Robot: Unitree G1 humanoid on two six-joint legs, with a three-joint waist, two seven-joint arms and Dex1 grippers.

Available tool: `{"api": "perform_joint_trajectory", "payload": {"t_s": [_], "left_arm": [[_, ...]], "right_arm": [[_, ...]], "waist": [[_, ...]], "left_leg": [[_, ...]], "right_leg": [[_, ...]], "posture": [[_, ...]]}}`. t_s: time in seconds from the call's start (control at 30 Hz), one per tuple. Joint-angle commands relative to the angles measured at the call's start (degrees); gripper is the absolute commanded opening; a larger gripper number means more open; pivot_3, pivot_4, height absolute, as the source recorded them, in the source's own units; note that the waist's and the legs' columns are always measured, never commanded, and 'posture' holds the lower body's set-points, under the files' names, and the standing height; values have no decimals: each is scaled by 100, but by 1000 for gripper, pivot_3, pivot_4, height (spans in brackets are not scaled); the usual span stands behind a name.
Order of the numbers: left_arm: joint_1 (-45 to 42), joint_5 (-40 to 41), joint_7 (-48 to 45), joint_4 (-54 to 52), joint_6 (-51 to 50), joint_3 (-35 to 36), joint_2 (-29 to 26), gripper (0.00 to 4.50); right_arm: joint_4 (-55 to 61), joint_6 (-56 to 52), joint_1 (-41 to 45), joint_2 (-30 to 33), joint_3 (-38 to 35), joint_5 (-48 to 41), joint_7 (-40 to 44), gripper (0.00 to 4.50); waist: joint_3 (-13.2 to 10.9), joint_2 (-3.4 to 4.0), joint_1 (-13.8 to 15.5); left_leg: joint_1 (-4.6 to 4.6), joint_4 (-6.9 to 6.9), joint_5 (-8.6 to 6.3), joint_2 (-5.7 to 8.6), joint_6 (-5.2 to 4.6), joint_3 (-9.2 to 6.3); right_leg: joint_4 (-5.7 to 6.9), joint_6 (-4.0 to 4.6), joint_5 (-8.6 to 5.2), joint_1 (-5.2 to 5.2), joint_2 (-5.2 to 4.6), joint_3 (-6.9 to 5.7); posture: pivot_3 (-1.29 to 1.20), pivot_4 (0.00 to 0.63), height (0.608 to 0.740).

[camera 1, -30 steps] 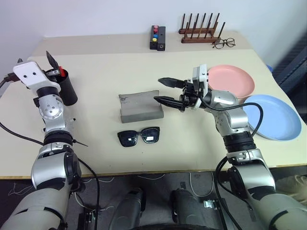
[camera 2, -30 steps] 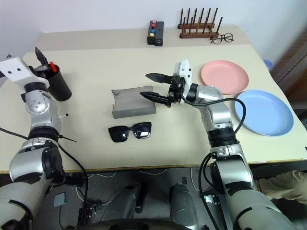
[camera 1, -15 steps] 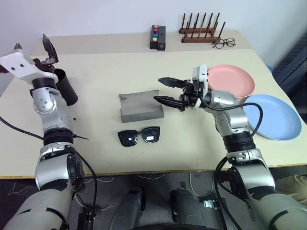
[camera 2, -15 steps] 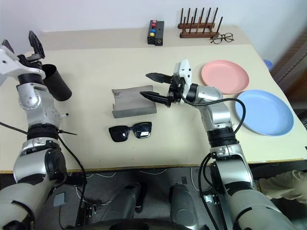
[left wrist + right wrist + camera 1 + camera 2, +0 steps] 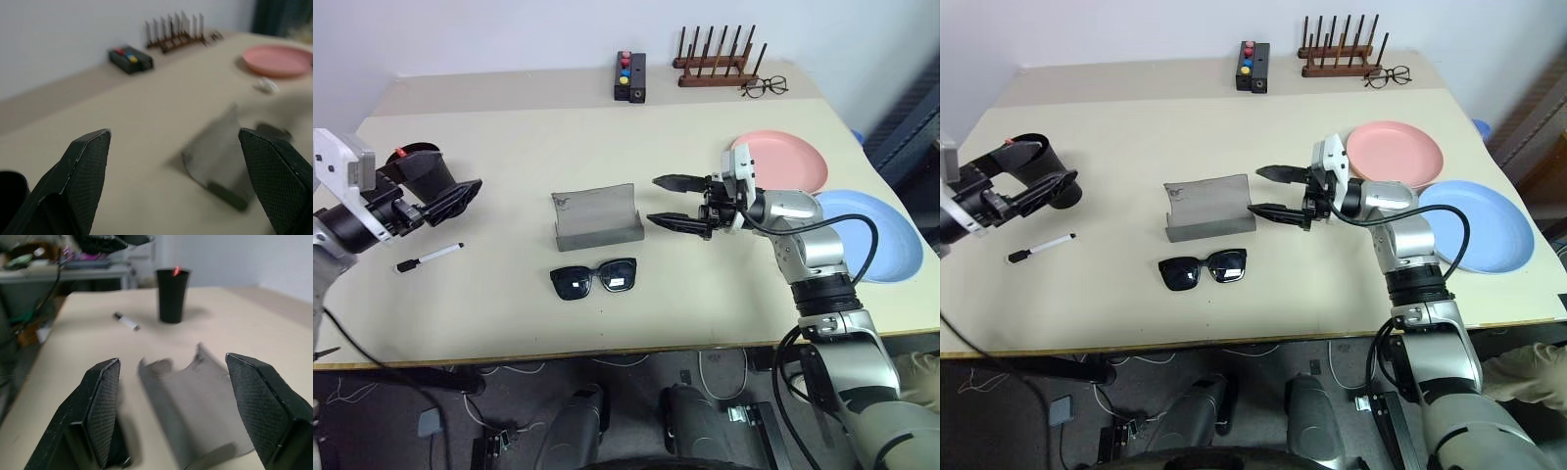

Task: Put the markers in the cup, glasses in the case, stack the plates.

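Right end effector point(image 5: 668, 202) spread, empty, just beside case point(image 5: 597, 218); glasses point(image 5: 594, 279) nearer, apparently untouched.

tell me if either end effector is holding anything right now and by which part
Nothing is held. The left end effector and the right end effector are both open and empty.

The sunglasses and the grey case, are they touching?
Apart. In the left eye view a strip of bare table shows between the sunglasses and the front edge of the grey case.
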State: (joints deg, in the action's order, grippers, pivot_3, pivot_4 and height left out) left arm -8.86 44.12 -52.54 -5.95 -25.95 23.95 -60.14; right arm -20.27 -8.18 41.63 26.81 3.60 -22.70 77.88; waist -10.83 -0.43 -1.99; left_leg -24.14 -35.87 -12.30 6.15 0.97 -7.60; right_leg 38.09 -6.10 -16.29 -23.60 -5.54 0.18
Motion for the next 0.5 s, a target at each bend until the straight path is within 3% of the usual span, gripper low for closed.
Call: {"api": "perform_joint_trajectory", "payload": {"t_s": [0.03, 0.33, 0.5], "left_arm": [[14, -504, -726, 304, 179, -133, -436, 4224], [-1215, -1930, -1623, 2003, 811, -1404, -670, 4224], [-1990, -2987, -1674, 2877, 740, -2210, -822, 4224]], "right_arm": [[-11, 210, 22, 124, 107, 55, 427, 3512], [-105, 348, 250, -72, 155, 67, 661, 3512], [-9, 322, 241, -151, 158, 57, 649, 3512]], "waist": [[0, 0, -3], [0, 0, -9], [0, 0, -22]], "left_leg": [[0, 1, 0, -2, 0, 0], [4, 14, 1, 0, 1, 1], [4, 16, 1, 1, 1, 2]], "right_leg": [[-1, 0, 0, -1, 0, 0], [-2, 0, 0, -5, -1, -5], [0, -1, 1, -7, 4, -5]], "posture": [[0, 150, 740], [0, 150, 740], [0, 150, 740]]}}
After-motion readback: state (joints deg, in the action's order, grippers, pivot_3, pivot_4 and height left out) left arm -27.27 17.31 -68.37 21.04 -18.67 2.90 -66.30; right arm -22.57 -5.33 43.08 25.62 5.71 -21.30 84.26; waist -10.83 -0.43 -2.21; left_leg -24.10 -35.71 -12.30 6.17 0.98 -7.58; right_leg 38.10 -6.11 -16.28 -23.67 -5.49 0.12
